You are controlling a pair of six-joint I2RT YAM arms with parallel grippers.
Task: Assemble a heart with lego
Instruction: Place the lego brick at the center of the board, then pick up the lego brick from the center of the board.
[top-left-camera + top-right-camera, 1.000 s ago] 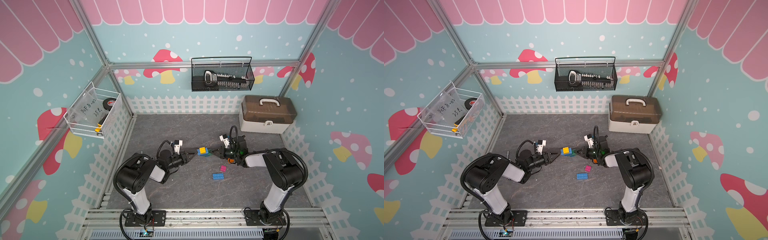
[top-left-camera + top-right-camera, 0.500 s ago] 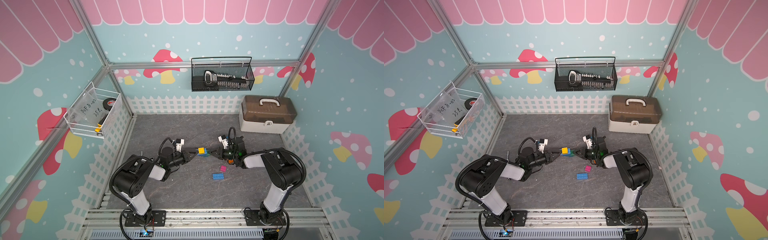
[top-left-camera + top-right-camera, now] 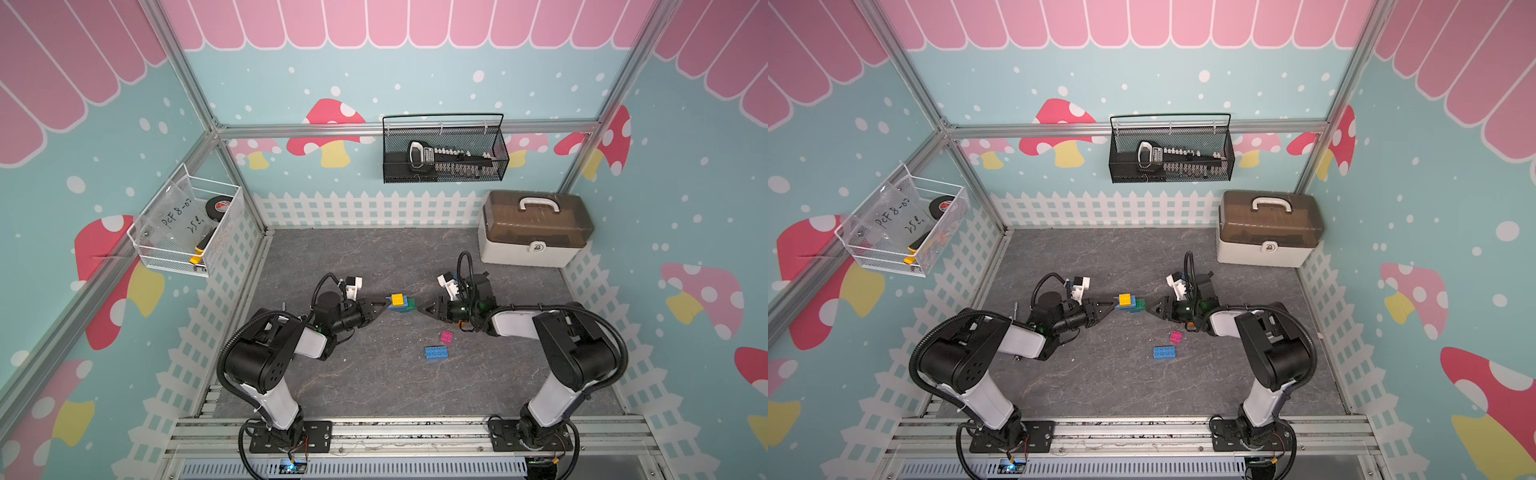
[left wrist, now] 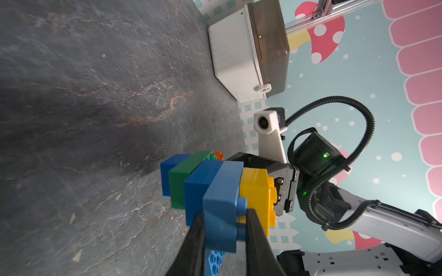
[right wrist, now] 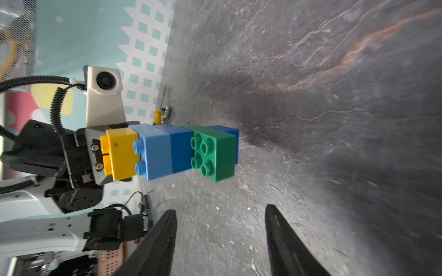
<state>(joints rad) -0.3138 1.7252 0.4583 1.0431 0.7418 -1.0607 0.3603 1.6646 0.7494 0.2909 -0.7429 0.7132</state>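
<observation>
Heart (image 3: 400, 302), part-built: yellow, blue, green bricks joined; clamped in left fingers (image 4: 196, 239) over table (image 3: 374, 257) centre. Right fingers (image 5: 162, 239) parted, empty, just beside. Outstanding: pink brick (image 3: 446, 336), blue brick (image 3: 436, 353), loose on table

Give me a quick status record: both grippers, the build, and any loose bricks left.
left gripper: shut on the partial heart, at its yellow and light-blue end
right gripper: open, clear of the heart, facing its green end
build: yellow, light blue, dark blue, green, dark blue; seemingly lifted off the mat
loose: pink brick and light blue brick, lying apart on the mat
</observation>
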